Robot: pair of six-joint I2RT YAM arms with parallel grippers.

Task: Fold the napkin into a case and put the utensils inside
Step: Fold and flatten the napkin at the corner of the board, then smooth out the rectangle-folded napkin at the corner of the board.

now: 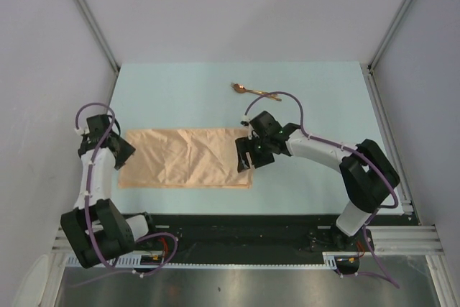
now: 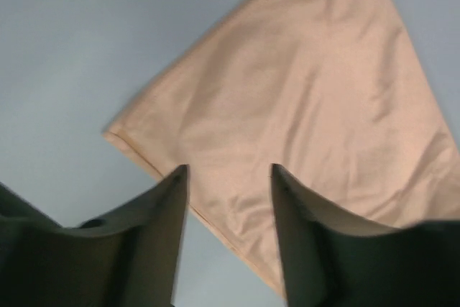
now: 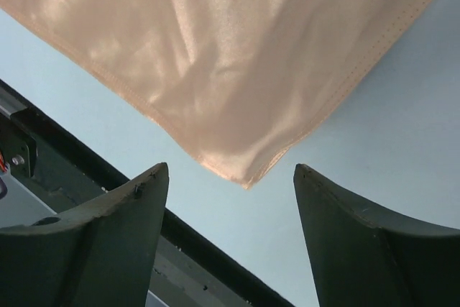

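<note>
The peach-orange napkin (image 1: 185, 157) lies flat on the light blue table as a wide folded rectangle. My left gripper (image 1: 125, 151) is at its left end; in the left wrist view the gripper (image 2: 230, 170) is open just above the napkin (image 2: 302, 98), with the cloth's edge running between the fingers. My right gripper (image 1: 244, 157) is at the napkin's right end; in the right wrist view the gripper (image 3: 230, 170) is open, with a corner of the napkin (image 3: 223, 55) lying free between the fingertips. The copper-gold utensils (image 1: 253, 92) lie together at the back of the table, behind the right gripper.
A black rail (image 1: 237, 231) runs along the table's near edge, also seen as the dark rail (image 3: 86, 156) just below the right gripper. White walls and metal posts (image 1: 88, 16) close in the left, right and back sides.
</note>
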